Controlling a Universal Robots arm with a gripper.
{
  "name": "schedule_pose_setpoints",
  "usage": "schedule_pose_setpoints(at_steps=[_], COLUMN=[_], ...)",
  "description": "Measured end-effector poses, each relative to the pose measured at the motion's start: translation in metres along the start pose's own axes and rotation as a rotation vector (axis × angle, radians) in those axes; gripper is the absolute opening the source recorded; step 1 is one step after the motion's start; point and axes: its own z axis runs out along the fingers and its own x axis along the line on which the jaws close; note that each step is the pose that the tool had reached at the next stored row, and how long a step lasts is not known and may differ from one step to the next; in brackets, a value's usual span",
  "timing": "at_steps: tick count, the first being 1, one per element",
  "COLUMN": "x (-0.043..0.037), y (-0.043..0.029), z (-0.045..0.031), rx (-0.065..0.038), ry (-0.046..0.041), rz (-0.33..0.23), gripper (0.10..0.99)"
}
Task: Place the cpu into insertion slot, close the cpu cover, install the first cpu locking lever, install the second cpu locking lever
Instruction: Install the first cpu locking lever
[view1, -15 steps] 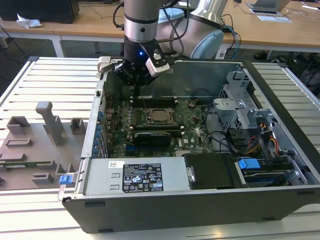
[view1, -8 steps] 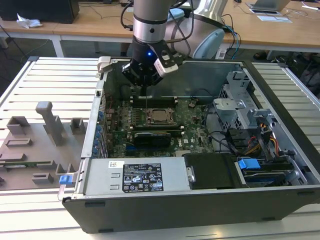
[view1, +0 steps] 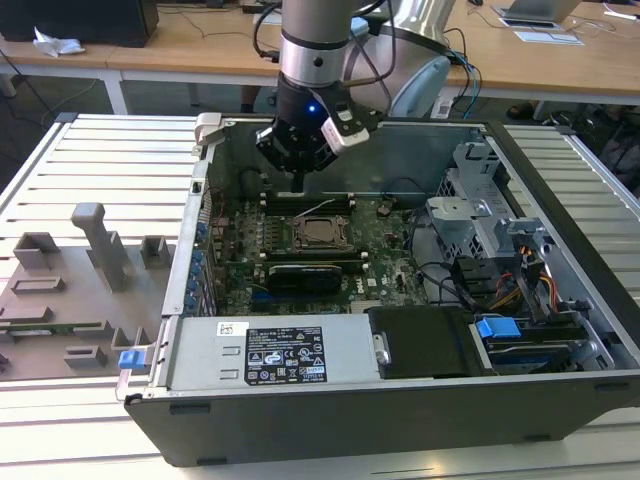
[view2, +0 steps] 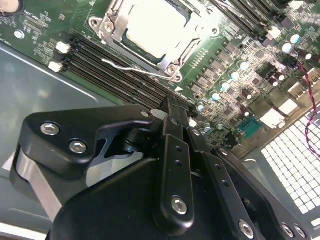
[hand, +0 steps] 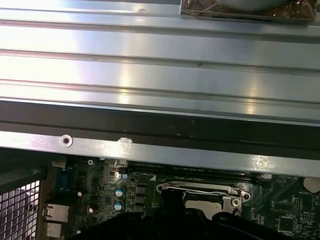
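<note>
An open computer case (view1: 560, 400) lies on a slatted metal desk (view1: 90, 160), its motherboard (view1: 385, 255) exposed. The gripper (view1: 298, 186) hangs inside the case, just above the memory slots (view2: 107, 70) beside the insertion slot (view1: 317, 233). In the second wrist view its black fingers (view2: 175, 125) appear drawn together, tips meeting with nothing between them, near a thin wire lever (view2: 132, 68) that runs along one side of the socket. The cpu (view2: 156, 27), silvery-grey, sits in the insertion slot, and the cpu cover (view2: 111, 28) lies flat around it, framing the chip. In the first wrist view the socket's metal frame (hand: 200, 189) appears below the case's side wall (hand: 160, 152). A grey fixture tray (view1: 60, 290) rests on the desk toward the exterior view's left.
</note>
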Motion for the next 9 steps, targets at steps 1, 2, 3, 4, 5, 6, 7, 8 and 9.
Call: schedule_pose_setpoints(at_steps=[1, 2, 3, 4, 5, 6, 7, 8, 9], x=[-0.0015, -0.0026, -0.0039, -0.0051, -0.0064, -0.0076, -0.0095, -0.0106, -0.0125], y=[-0.0001, -0.0002, -0.0003, -0.0004, -0.0005, -0.0006, -0.0007, -0.0008, -0.0009], z=[-0.0001, -0.0001, -0.0001, -0.0002, -0.0003, -0.0003, -0.0003, -0.0004, -0.0004], rx=[0.000, 0.000, 0.000, 0.000, 0.000, 0.000, 0.000, 0.000, 0.000], ry=[0.0001, 0.0002, 0.0002, 0.0002, 0.0004, 0.0004, 0.0005, 0.0006, 0.0007], rz=[0.000, 0.000, 0.000, 0.000, 0.000, 0.000, 0.000, 0.000, 0.000], gripper=[0.106, 0.106, 0.106, 0.106, 0.106, 0.106, 0.106, 0.106, 0.106])
